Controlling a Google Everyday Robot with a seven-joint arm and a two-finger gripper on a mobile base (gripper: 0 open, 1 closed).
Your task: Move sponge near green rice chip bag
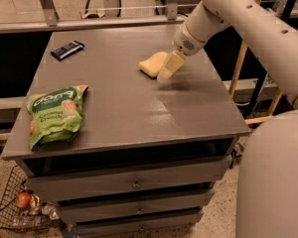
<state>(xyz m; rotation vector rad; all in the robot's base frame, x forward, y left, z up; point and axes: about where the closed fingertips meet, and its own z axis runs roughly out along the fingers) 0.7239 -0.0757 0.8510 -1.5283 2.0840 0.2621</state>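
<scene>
The task looks barely begun: the sponge (153,63) lies flat on the bench (139,118) in the upper middle of the frame, right of centre. It is well apart from the green rice chip bag (54,114), which rests near the bench's lower left corner. The whole carry across the bench toward the lower left is left to do. The end effector (168,69) hangs from the arm that enters from the upper right. Its tip slants down toward the lower left, against or just beside the sponge's right edge; contact cannot be confirmed. How far open it is cannot be told, and nothing appears to be held, since the sponge sits on the surface. The sponge's long axis seems to run diagonally, from lower left to upper right, its lower end pointing loosely toward the bag's side of the bench. A small dark blue wrapped bar (67,49) lies at the upper left, clear of both.
</scene>
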